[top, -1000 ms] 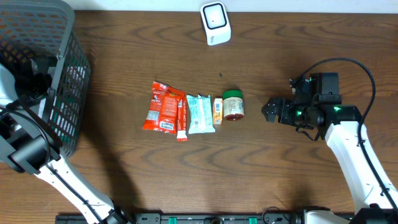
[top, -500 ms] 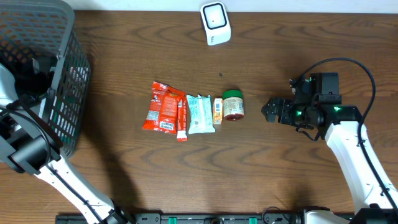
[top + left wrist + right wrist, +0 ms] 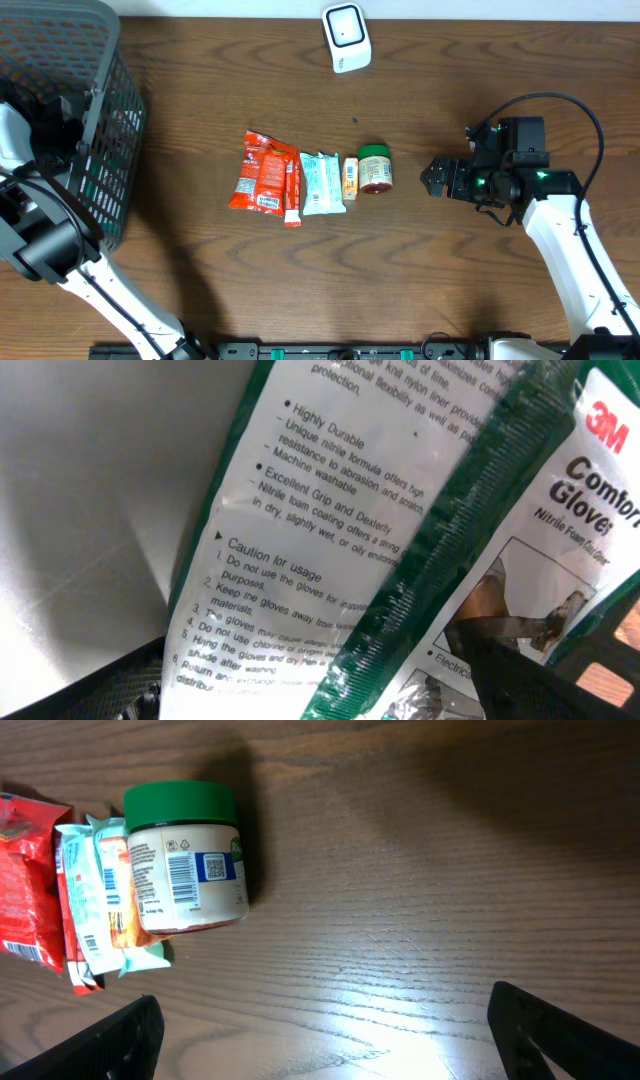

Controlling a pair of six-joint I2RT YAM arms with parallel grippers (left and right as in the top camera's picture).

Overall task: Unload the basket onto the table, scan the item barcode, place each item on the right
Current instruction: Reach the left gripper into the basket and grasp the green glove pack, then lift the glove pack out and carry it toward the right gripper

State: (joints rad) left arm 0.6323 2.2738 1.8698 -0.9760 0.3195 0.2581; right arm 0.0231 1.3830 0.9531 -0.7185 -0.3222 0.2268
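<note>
Jar (image 3: 375, 168) with a green lid is laid on its side mid-surface (image 3: 480, 80), at the right end of a row of packets (image 3: 290, 178), and the right tool (image 3: 432, 179) is held wide open and empty near it. The left tool (image 3: 325, 680) is spread open, gripping nothing, over a glove packet (image 3: 330, 540) inside the basket (image 3: 60, 30) at the far left corner
</note>
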